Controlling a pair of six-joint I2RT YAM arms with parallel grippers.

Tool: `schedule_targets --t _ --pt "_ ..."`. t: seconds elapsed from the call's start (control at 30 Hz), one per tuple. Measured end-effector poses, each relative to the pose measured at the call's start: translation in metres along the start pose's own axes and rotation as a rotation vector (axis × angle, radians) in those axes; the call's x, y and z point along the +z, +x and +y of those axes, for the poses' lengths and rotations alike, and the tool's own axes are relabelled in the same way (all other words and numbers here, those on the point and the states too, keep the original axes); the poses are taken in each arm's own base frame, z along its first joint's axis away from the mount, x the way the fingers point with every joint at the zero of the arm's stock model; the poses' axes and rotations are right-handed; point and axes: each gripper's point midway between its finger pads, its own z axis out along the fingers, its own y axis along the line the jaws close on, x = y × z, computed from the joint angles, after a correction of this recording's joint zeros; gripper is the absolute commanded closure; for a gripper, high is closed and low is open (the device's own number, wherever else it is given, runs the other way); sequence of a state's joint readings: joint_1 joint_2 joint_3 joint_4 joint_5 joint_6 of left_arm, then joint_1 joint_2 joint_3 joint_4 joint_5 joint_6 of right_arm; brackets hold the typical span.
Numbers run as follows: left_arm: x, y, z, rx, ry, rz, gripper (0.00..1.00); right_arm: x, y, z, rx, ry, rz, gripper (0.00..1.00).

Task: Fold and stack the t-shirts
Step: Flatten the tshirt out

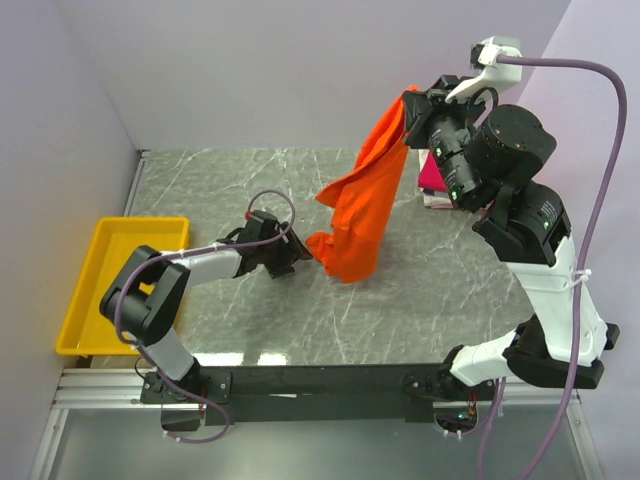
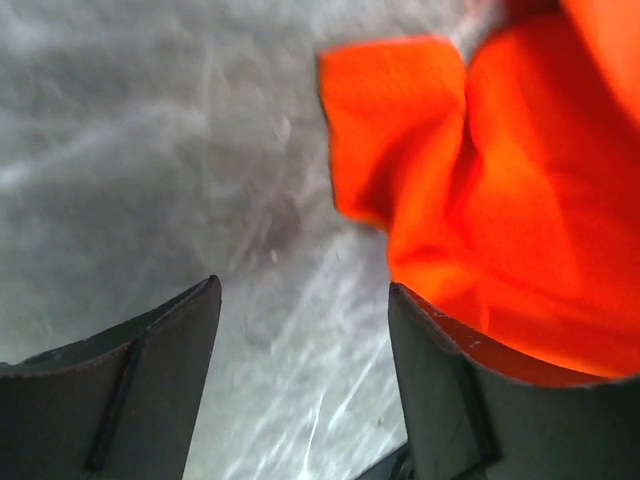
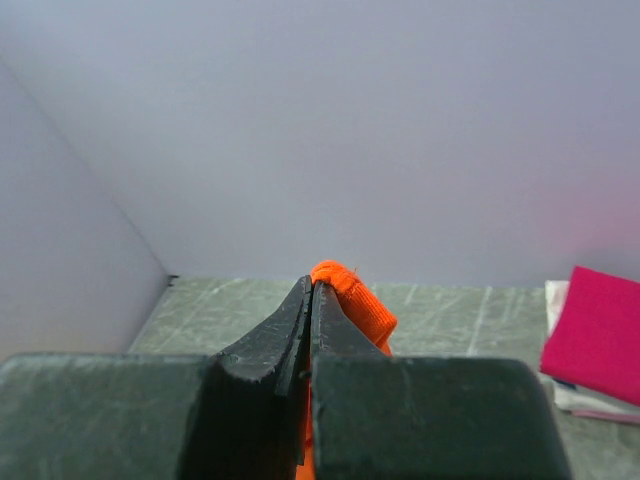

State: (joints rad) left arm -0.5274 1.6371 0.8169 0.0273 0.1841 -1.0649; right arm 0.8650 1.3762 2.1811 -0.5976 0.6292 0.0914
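The right gripper (image 3: 310,292) is pinched tight on an edge of the orange shirt (image 1: 365,200) and holds it up high, at about 1 o'clock in the top view. The left gripper (image 2: 305,295) is wide open and holds nothing. It is low over the table (image 2: 120,150), and the shirt's bottom end is at its 2 o'clock.

I think the shirt is being spread out for folding. Next the left gripper needs to grab that low corner.

The right wrist view best shows the tight pinch. Only the left wrist view shows the open jaws. The pink shirt (image 3: 600,330) lies at 2 o'clock.
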Motion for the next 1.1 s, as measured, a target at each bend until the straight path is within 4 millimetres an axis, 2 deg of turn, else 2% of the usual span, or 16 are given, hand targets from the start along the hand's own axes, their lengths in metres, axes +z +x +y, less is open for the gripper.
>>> schedule_targets --t 0.13,0.27,0.33,0.47,0.57,0.6,0.67,0.73,0.8,0.9,0.97,1.03,1.1 --pt "0.017 -0.01 -0.003 -0.035 -0.03 -0.013 0.33 -0.005 0.01 -0.012 -0.022 0.04 0.017 1.0" --pt "0.03 -0.026 -0.024 -0.055 -0.021 -0.043 0.34 -0.01 0.018 -0.022 -0.036 0.071 0.029 1.0" --pt "0.036 -0.034 -0.034 -0.063 -0.022 -0.065 0.34 -0.011 0.017 -0.026 -0.036 0.084 0.028 1.0" --pt "0.05 -0.037 -0.041 -0.07 -0.042 -0.072 0.37 -0.017 0.013 -0.035 -0.029 0.108 0.014 1.0" --pt "0.064 -0.036 -0.04 -0.075 -0.087 -0.06 0.48 -0.023 0.01 -0.044 -0.027 0.126 0.007 1.0" --pt "0.068 -0.035 -0.039 -0.073 -0.1 -0.06 0.58 -0.025 0.009 -0.047 -0.026 0.134 0.004 1.0" --pt "0.072 -0.033 -0.039 -0.07 -0.117 -0.053 0.72 -0.028 0.009 -0.053 -0.026 0.146 0.0 1.0" --pt "0.071 -0.03 -0.039 -0.073 -0.132 -0.049 0.99 -0.031 0.009 -0.058 -0.025 0.155 -0.003 1.0" --pt "0.07 -0.029 -0.035 -0.064 -0.15 -0.048 0.99 -0.033 0.01 -0.064 -0.026 0.167 -0.004 1.0" --pt "0.061 -0.031 -0.027 -0.059 -0.19 -0.058 0.99 -0.037 0.013 -0.072 -0.031 0.185 -0.003 1.0" --pt "0.042 -0.04 -0.023 -0.066 -0.2 -0.082 0.99 -0.038 0.015 -0.076 -0.032 0.197 -0.003 1.0" --pt "0.013 -0.056 -0.022 -0.083 -0.193 -0.126 0.99 -0.04 0.016 -0.082 -0.032 0.213 -0.005 1.0" --pt "-0.028 -0.083 -0.028 -0.105 -0.168 -0.203 0.99 -0.043 0.016 -0.087 -0.027 0.227 -0.009 1.0"
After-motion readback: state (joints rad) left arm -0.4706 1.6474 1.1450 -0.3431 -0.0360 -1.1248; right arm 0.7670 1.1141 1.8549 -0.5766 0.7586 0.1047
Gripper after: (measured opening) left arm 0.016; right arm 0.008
